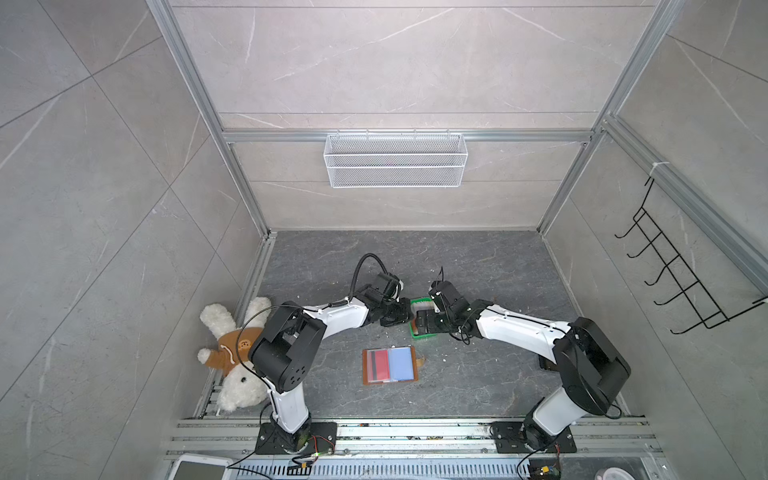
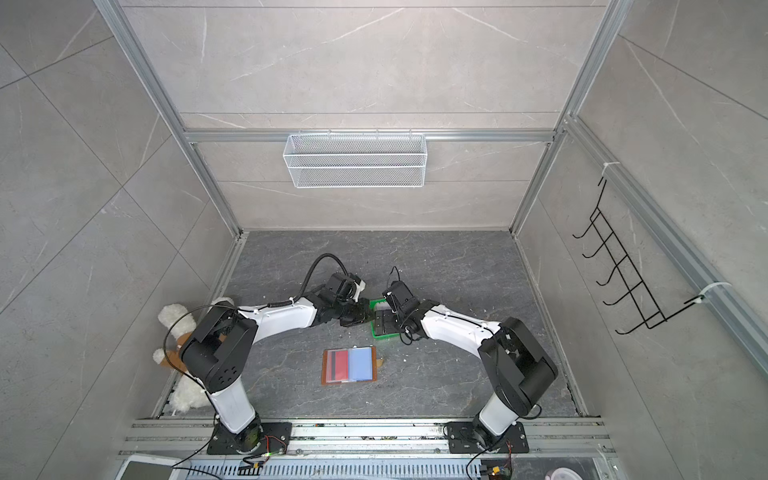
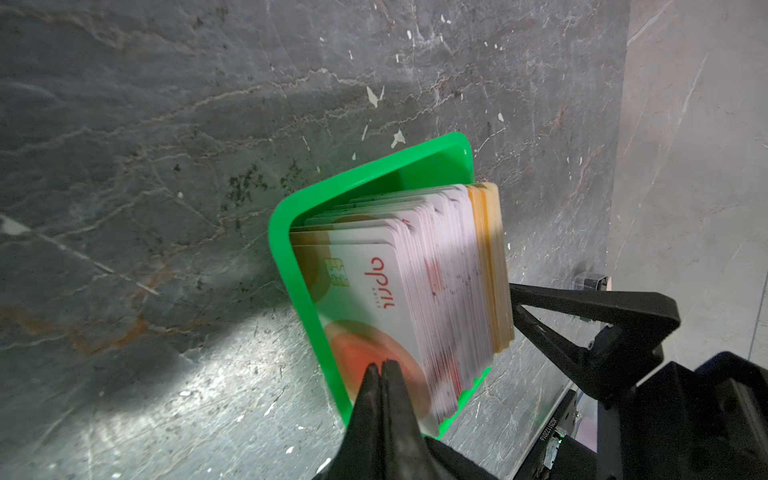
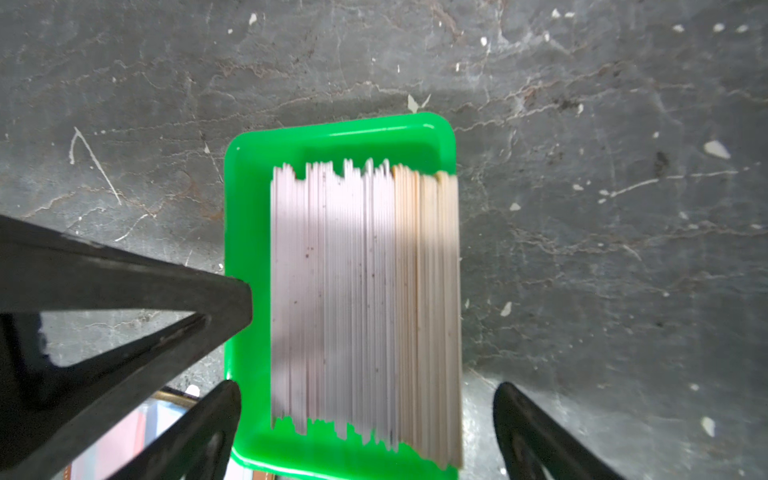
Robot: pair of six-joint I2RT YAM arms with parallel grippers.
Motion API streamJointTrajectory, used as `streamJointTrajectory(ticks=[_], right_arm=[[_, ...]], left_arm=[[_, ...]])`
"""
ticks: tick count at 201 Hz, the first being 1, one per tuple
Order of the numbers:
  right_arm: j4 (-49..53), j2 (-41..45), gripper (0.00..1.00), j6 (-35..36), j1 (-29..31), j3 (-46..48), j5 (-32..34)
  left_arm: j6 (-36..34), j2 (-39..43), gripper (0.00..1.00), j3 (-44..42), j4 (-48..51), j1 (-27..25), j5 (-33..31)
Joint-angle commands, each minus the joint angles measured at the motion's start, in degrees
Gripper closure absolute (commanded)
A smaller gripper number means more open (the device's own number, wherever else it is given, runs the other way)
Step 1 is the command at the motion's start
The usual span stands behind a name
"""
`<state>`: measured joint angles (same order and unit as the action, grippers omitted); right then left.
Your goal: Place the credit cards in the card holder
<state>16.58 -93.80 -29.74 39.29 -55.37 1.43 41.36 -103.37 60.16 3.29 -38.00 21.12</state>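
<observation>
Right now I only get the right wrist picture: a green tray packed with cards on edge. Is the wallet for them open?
Observer: Yes. In a top view the card holder lies open and flat.
Operator: Anything in it yet?
Observer: One red card with a dark stripe and one blue card.
Operator: Is anything being picked up?
Observer: I cannot tell. The left wrist view shows the left fingers shut, tips at the face of the front card.

The left arm (image 1: 336,318) and right arm (image 1: 519,326) reach inward, wrists nearly meeting. The left gripper (image 3: 380,368) has its jaws pressed together. The right gripper (image 4: 368,388) is spread wide.
</observation>
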Motion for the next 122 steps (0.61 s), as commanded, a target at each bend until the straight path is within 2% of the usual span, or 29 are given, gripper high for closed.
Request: streamJointTrajectory(ticks=[1, 68, 122], right_arm=[[-0.1, -1.7, 0.04, 1.3, -0.5, -1.4, -0.9], [1.1, -4.4, 0.04, 2.3, -0.9, -3.3, -0.2], [3.4, -1.5, 0.05, 2.9, -1.4, -3.3, 2.4]], left_arm=[[0.5, -1.1, 0.96, 2.2, 2.3, -0.3, -0.6], [1.2, -2.6, 0.99, 3.0, 3.4, -0.3, -0.6], [1.2, -3.3, 1.0, 3.2, 3.3, -0.4, 0.0]])
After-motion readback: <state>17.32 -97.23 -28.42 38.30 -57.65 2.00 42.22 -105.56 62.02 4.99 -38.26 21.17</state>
